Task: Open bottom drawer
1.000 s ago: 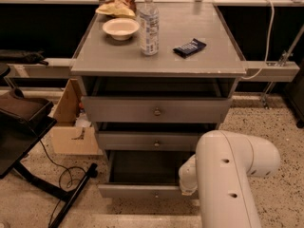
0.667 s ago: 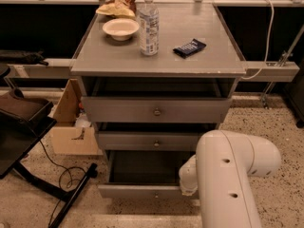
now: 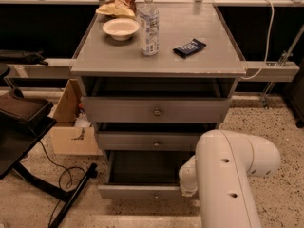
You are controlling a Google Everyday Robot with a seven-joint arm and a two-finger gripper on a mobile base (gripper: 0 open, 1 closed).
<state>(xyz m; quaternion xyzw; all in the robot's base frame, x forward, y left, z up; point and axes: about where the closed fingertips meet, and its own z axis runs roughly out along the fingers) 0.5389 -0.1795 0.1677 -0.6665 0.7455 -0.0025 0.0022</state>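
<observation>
1. Gripper point(image 3: 188, 183) sits low at the end of the white robot arm point(image 3: 228, 175), against the right end of the bottom drawer's front. The arm's thick link covers most of it, but it is shut; I cannot tell whether it is holding anything.
2. The grey wooden bottom drawer with one small round metal knob point(image 3: 142, 191) is the lowest of three in the grey cabinet. It already stands pulled out towards the camera, with its dark inside showing above the front.
3. The drawer front's long axis runs left to right, and the knob lies just left of the gripper. Any further opening would likely be a straight pull towards the camera.
4. On the cabinet top point(image 3: 204, 27), a clear plastic water bottle point(image 3: 148, 25) stands near the middle, and its label is unreadable.
5. A dark blue flat packet point(image 3: 189, 47) lies right of the bottle, with pale writing too small to read.
6. A white round bowl point(image 3: 121, 28) sits towards the back left corner.
</observation>
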